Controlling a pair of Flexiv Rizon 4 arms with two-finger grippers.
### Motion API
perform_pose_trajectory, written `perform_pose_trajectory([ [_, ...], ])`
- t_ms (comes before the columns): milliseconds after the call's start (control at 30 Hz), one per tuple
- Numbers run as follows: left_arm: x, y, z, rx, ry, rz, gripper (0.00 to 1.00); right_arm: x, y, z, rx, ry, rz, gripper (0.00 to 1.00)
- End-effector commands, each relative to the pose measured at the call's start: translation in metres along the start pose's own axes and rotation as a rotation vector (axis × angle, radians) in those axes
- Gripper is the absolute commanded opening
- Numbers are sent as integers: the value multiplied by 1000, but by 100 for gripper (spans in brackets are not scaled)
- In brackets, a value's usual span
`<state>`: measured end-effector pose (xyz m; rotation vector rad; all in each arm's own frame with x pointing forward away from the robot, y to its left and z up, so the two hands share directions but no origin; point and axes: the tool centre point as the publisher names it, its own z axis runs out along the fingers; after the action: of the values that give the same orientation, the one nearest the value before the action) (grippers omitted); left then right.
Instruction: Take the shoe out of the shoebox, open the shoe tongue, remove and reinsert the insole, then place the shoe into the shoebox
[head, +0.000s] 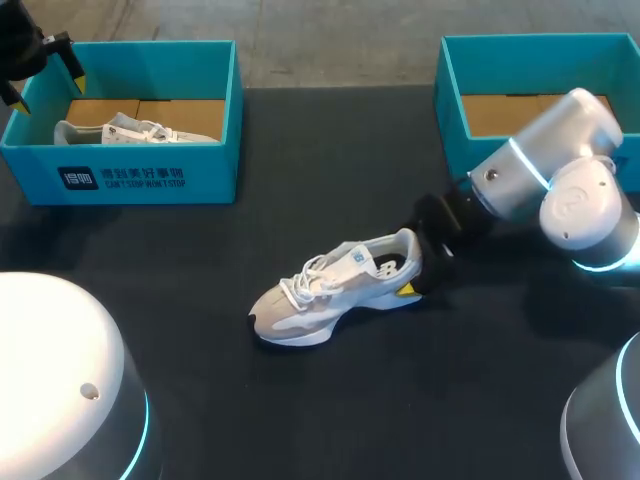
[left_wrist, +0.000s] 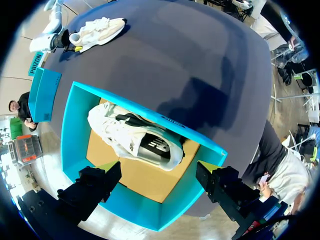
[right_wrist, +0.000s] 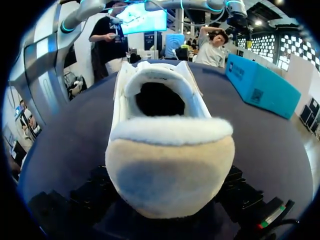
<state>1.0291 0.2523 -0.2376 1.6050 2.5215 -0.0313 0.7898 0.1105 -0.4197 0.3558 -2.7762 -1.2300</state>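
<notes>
A white and beige sneaker (head: 335, 290) (right_wrist: 170, 150) lies on its sole in the middle of the dark table, toe toward the front left. My right gripper (head: 415, 280) is at its heel, and the heel fills the right wrist view. At the far left stands a teal shoebox (head: 150, 170) (left_wrist: 145, 112) holding a second white sneaker (head: 130, 130) (left_wrist: 135, 137). Over that box's far left corner hangs my left gripper (head: 40, 75) (left_wrist: 159, 167), open and empty. The table sneaker (left_wrist: 97, 30) shows far off in the left wrist view.
A second teal shoebox (head: 450, 100) with a bare cardboard floor stands at the far right, partly behind my right arm. The arm bases rise at the table's front corners.
</notes>
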Motion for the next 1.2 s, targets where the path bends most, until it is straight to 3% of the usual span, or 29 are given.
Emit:
perform_pose_trajectory([
  [33,0,1,0,1,2,1,100,11,-3,-9,9,-45,16,0],
  [433,0,1,0,1,2,1,100,28,-9,-30,12,-168,109,0],
  [1200,0,1,0,1,2,1,100,49,-6,-20,-43,-233,152,0],
])
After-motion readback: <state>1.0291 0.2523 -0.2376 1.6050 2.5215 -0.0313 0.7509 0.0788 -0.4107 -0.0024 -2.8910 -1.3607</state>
